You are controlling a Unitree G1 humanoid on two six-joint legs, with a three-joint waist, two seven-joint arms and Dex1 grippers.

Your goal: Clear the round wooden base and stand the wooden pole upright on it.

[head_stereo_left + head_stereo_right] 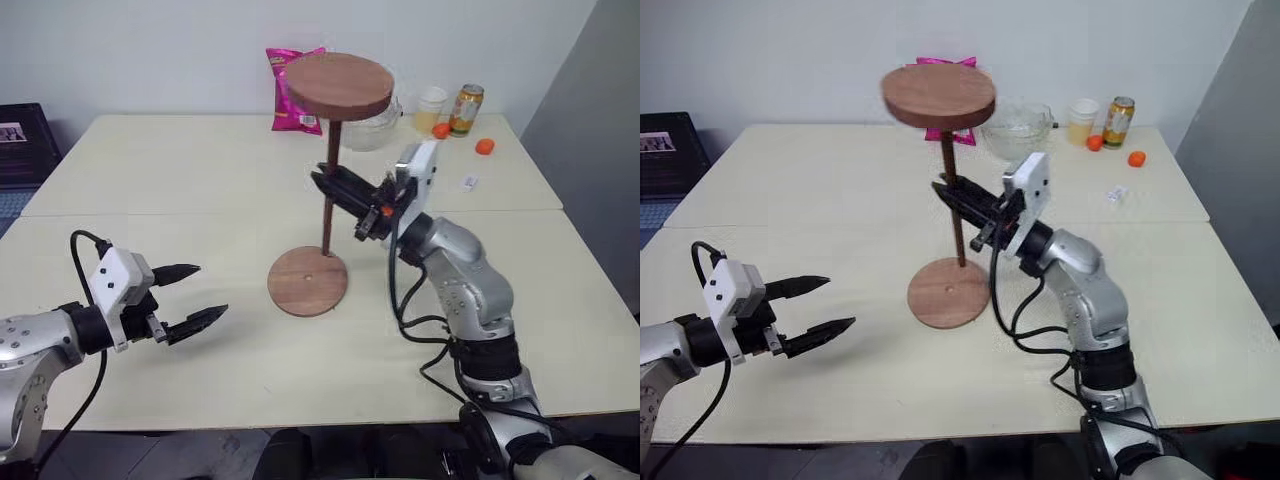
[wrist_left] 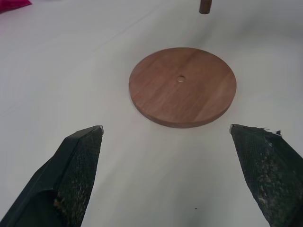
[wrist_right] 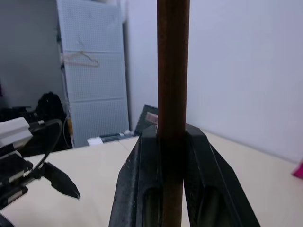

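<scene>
Two head cameras look forward and down over the bench point(image 1: 200, 180), sharing nearly the same scene. The left wrist camera looks closely down at the round wooden base point(image 2: 182, 86). The right wrist camera faces sideways along its tool point(image 3: 173, 142), the wooden pole point(image 3: 173, 71) very near.

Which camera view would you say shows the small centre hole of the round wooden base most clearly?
The left wrist view: the round wooden base lies whole and unobstructed, its hole plain. Both eye views show it farther off, the hole a faint dot.
</scene>
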